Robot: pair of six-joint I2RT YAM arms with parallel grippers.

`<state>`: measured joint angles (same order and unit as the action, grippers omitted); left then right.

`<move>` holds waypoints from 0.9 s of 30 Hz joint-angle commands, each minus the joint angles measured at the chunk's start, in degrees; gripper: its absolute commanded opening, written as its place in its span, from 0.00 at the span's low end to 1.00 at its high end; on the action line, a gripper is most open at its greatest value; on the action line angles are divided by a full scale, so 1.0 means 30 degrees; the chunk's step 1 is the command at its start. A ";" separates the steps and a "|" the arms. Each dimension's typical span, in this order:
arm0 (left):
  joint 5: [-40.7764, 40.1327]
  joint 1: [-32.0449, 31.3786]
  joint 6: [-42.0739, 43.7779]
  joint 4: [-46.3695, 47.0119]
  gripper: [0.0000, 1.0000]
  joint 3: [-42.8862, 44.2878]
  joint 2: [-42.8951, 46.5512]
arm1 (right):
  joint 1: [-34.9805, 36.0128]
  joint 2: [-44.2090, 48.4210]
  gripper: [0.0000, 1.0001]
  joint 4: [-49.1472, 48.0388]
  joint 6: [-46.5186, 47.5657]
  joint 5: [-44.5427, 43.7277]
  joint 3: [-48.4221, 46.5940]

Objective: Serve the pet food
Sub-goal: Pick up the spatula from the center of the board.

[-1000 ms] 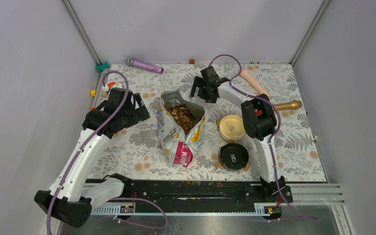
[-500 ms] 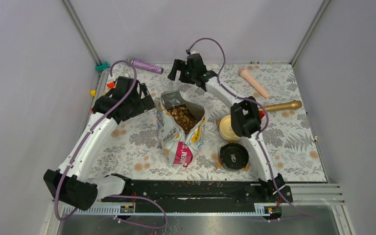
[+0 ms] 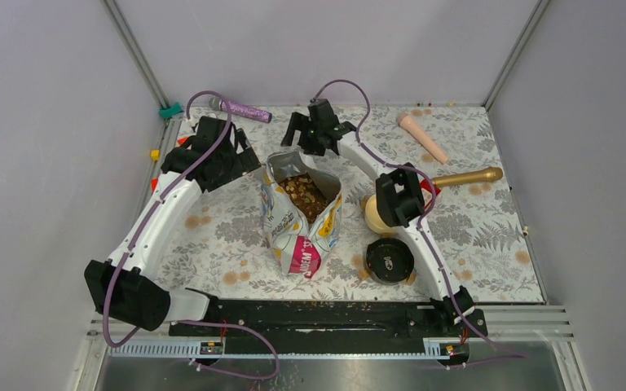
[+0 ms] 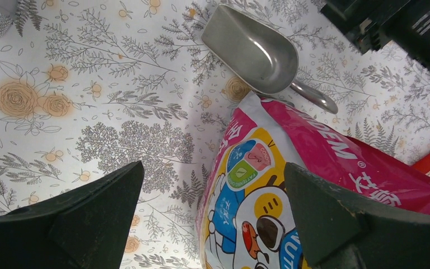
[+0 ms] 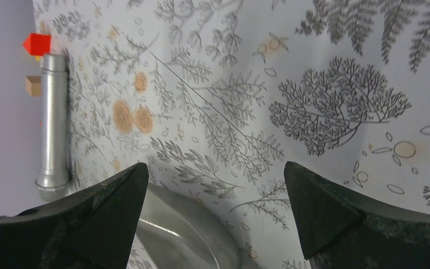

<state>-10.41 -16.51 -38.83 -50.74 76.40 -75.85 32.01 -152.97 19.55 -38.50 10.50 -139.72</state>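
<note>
The pet food [image 3: 303,194] is a heap of brown and orange kibble inside an open, upright bag [image 3: 300,232] at the table's middle. A metal scoop [image 4: 253,51] lies on the cloth just behind the bag. My left gripper [image 3: 244,159] is open at the bag's back left; in its wrist view the gripper [image 4: 213,168] hangs over the bag's printed side [image 4: 269,185], empty. My right gripper [image 3: 300,138] is open behind the bag, and in its wrist view the gripper [image 5: 215,168] hovers above the scoop's bowl [image 5: 187,235], apart from it.
A tan bowl [image 3: 375,213], partly under my right arm, and a black bowl [image 3: 390,259] sit right of the bag. A purple microphone [image 3: 243,108], a peach-coloured handle [image 3: 422,137] and a gold one [image 3: 471,174] lie at the back.
My right gripper has swung left from the bag's back right to behind its back edge. My left gripper has moved farther back and right, toward the bag's rear corner.
</note>
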 commanded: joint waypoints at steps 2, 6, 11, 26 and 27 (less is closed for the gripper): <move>0.0586 0.0198 0.0073 0.1220 0.99 0.0624 0.0031 | 0.0236 0.1642 0.99 0.1468 0.1160 0.1178 0.1817; 0.0897 0.0247 0.0081 0.1286 0.99 0.0475 -0.0053 | 0.0393 0.3282 0.99 0.2622 0.3619 0.1651 0.3830; 0.1366 0.0283 0.0124 0.1384 0.99 0.0286 -0.0087 | 0.0400 0.4679 0.97 0.3561 0.4849 0.2434 0.5548; 0.1985 0.0320 0.0159 0.1342 0.99 0.0164 -0.0198 | 0.0404 0.5915 0.64 0.1397 0.4592 0.4511 0.8139; 0.1993 0.0319 0.0168 0.1330 0.99 0.0149 -0.0232 | 0.0390 0.5943 0.58 0.1467 0.4534 0.4345 0.8162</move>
<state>-5.61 -15.88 -38.85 -49.19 76.38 -76.25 32.64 -139.59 25.19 -25.15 22.52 -115.70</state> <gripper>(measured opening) 0.985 0.668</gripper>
